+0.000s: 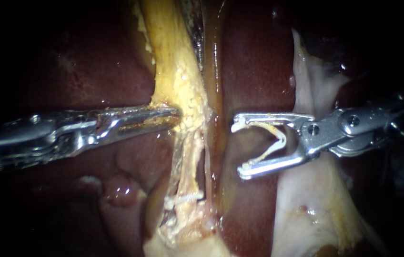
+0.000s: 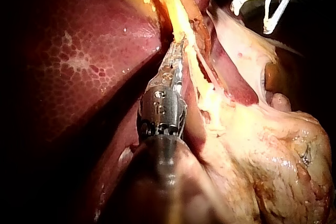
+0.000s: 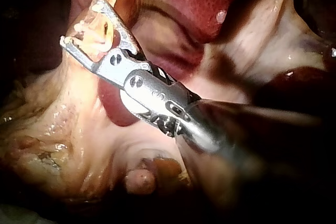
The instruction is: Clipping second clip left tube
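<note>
Gripping the edge of the yellowish band (image 1: pixel 176 66), the left instrument (image 1: pixel 176 114) has its pincer closed down flat on that tissue. It appears to hold the strand below it stretched. That strand, taken here to be the left tube (image 1: pixel 188 164), runs down from the held spot. Lower down a pale bar (image 1: pixel 183 196) lies across it and looks like a clip already in place. A thin strand (image 1: pixel 205 166) lies just beside the tube. Further right, over the dark liver (image 1: pixel 254 71) and apart from the tube, the right instrument (image 1: pixel 238 150) has its pincer spread wide. A loaded clip (image 1: pixel 278 140) sits open inside it, touching both halves. The risks lie mostly in the approach. If the left hold slips or tears the soft yellow tissue, the tube would go slack and shift as the clip arrives. A pincer tip could scrape the liver or catch the thin strand, so the clip might take in both structures. A shallow reach would close it across only part of the tube. It could also land on the pale bar. Brushing tissue on the way might knock the clip loose.
</note>
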Tool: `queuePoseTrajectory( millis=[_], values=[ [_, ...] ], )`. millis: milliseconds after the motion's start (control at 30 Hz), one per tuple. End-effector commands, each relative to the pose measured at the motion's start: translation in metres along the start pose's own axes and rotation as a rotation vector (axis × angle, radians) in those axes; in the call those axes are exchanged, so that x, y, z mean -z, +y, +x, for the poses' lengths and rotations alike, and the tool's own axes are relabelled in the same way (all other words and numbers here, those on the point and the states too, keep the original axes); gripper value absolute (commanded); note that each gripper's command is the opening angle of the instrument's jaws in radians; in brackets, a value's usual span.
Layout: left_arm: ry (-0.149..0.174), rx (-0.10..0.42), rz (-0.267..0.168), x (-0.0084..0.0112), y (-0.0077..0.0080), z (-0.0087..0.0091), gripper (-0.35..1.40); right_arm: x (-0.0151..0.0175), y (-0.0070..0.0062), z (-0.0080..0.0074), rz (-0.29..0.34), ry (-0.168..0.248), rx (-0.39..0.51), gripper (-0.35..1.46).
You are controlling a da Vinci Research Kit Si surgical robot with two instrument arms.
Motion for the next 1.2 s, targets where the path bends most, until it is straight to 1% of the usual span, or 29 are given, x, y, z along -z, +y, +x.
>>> queuePoseTrajectory(
  millis=[33,100,133,167,200,267,300,400,500,567,633,700,833,967,1200],
  values=[
    [0.0,0.0,0.0,0.0002,-0.0001,-0.0001,-0.35,-0.0001,-0.0001,0.0,0.001,0.0,0.0,0.6],
    [0.002,0.002,0.005,0.0009,-0.0003,-0.0005,-0.35,-0.0003,-0.0004,-0.0004,0.0,-0.001,0.004,0.59],
    [0.005,0.004,0.011,0.0015,-0.0004,-0.0008,-0.35,-0.0006,-0.0007,-0.0009,-0.004,-0.001,-0.022,0.58],
    [0.005,0.006,0.007,0.0022,-0.0005,-0.0013,-0.35,-0.0008,-0.0009,-0.0012,0.002,0.0,-0.043,0.58],
    [0.005,0.01,0.002,0.0034,-0.0006,-0.0021,-0.35,-0.0012,-0.001,-0.0017,0.006,0.001,-0.058,0.58],
    [-0.016,0.017,0.0,0.0052,-0.0007,-0.0033,-0.35,-0.0022,-0.0013,-0.0027,0.014,0.002,-0.081,0.58],
    [-0.034,0.028,-0.002,0.0064,-0.0008,-0.004,-0.35,-0.003,-0.0015,-0.0034,0.025,-0.003,-0.099,0.58],
    [-0.063,0.029,-0.006,0.0092,-0.0012,-0.0055,-0.35,-0.0052,-0.0018,-0.0056,0.041,-0.018,-0.131,0.58],
    [-0.086,0.022,-0.003,0.0115,-0.002,-0.0066,-0.35,-0.0073,-0.0019,-0.0079,0.055,-0.026,-0.164,0.58],
    [-0.098,0.021,-0.004,0.0125,-0.0026,-0.007,-0.35,-0.0083,-0.0018,-0.0092,0.06,-0.033,-0.181,0.58],
    [-0.105,0.02,-0.002,0.0133,-0.0033,-0.0074,-0.35,-0.0093,-0.0016,-0.0104,0.066,-0.049,-0.192,0.58],
    [-0.11,0.017,-0.002,0.0137,-0.0039,-0.0076,-0.35,-0.0102,-0.0015,-0.0114,0.071,-0.06,-0.2,0.58],
    [-0.117,0.014,-0.003,0.014,-0.0045,-0.0077,-0.35,-0.0115,-0.0011,-0.0125,0.081,-0.064,-0.206,0.58],
    [-0.117,0.014,-0.003,0.014,-0.0044,-0.0076,-0.35,-0.0127,-0.001,-0.0128,0.091,-0.064,-0.21,0.58],
    [-0.117,0.013,-0.003,0.0139,-0.0044,-0.0076,-0.35,-0.0146,-0.001,-0.0129,0.119,-0.065,-0.212,0.58]
  ],
)
